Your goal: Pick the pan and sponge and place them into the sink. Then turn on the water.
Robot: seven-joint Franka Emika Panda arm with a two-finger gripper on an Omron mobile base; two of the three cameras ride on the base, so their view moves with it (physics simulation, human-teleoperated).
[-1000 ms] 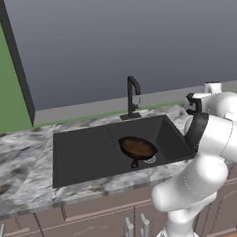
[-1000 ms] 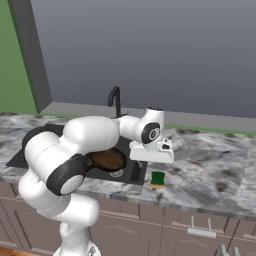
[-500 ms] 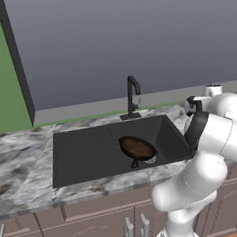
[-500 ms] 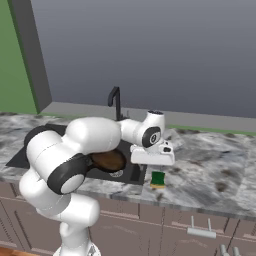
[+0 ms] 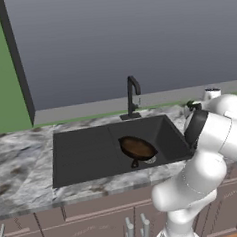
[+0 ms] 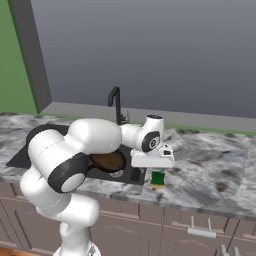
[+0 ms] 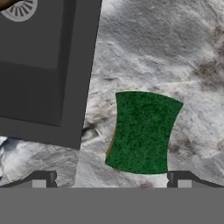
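Gripper (image 7: 111, 181) spread open above the sponge (image 7: 142, 131) on the marble worktop (image 7: 166, 52), sink (image 7: 39, 65) at nine o'clock; the arm half hides the pan (image 6: 107, 161) in the basin. No lettering visible.

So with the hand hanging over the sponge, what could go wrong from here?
The sponge sits off-centre between the open gripper tips, nearer one, so a straight descent might nudge it rather than straddle it. It also lies close to the sink edge, and the pan already covers part of the basin, narrowing the drop spot.
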